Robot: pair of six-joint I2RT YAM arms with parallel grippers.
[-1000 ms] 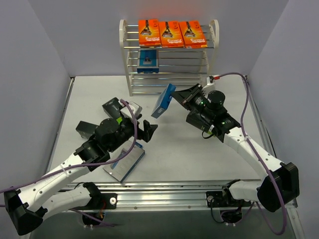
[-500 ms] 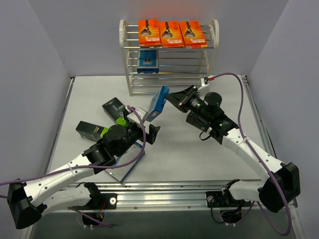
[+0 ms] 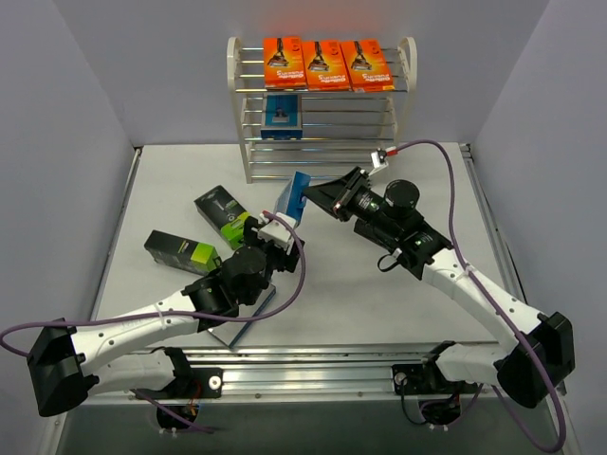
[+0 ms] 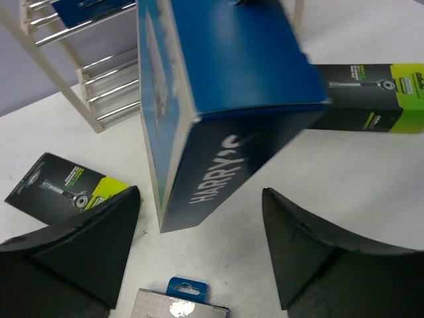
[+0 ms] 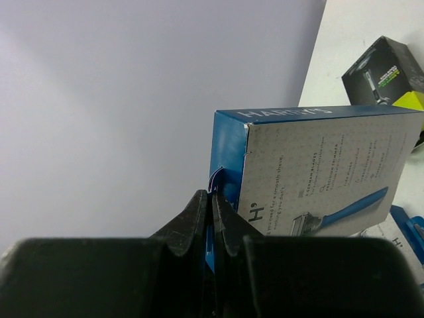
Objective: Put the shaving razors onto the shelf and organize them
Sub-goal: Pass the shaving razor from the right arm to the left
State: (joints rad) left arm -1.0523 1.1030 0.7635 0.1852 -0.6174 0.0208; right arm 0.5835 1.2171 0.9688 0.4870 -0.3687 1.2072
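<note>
Blue razor pack (image 3: 292, 197) pinched by its edge in right gripper (image 5: 212, 197), left gripper (image 4: 200, 199) spread wide close by

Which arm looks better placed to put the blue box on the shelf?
Likely right: the right claw is shut on the blue box, near the shelf. The left claw is open, holding nothing.

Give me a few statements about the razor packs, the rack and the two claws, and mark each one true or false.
1. Three orange packs sit on the shelf's top tier. True.
2. The right gripper is shut on a blue box. True.
3. The left gripper grips a black-and-green box. False: it is open and empty.
4. Two blue packs sit on the shelf. False: only one blue pack shows there.
5. Both visible black-and-green boxes lie on the table. True.
</note>
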